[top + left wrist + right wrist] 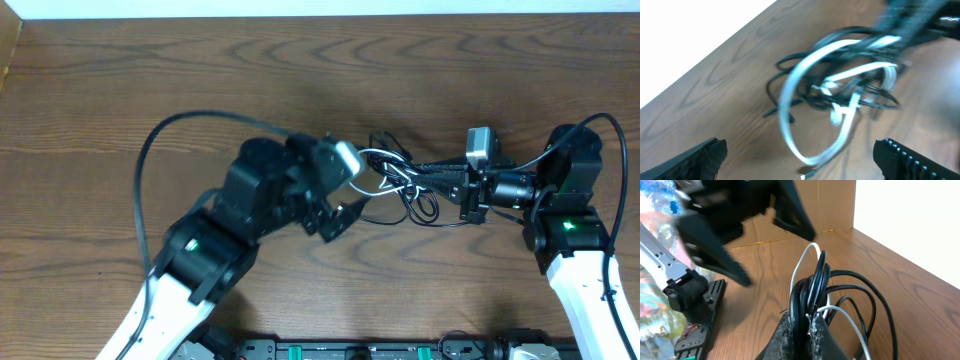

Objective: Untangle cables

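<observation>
Overhead — cables (400,185) pinched in right gripper (462,190); left gripper (342,192) beside, agape

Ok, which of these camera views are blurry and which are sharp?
Left wrist view: the cables are smeared by motion blur, the white one streaked. Right wrist view: the cables up close are sharp, the left gripper behind them blurred. Overhead view: sharp except the blurred left arm, evenly lit, no glare.

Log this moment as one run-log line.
left gripper: open, empty, beside cables | right gripper: shut on cables | cables: black and white, tangled in midair
</observation>
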`<act>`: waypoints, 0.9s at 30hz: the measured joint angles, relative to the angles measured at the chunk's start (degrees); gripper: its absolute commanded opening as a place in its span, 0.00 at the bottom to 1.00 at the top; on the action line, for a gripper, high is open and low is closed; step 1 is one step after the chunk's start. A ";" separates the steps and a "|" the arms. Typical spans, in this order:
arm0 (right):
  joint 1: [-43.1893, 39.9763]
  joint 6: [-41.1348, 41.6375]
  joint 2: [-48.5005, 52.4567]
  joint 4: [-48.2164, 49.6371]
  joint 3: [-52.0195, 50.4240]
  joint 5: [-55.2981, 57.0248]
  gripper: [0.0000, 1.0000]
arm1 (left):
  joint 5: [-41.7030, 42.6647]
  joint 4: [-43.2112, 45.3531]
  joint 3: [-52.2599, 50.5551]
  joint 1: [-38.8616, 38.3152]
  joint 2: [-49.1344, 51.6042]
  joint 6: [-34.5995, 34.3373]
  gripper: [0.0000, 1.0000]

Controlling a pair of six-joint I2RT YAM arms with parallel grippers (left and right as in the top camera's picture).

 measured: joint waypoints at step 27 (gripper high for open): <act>0.52 -6.86 0.00 0.31 0.00 -10.93 0.01 | 14.25 -0.20 0.07 0.00 2.10 14.69 0.60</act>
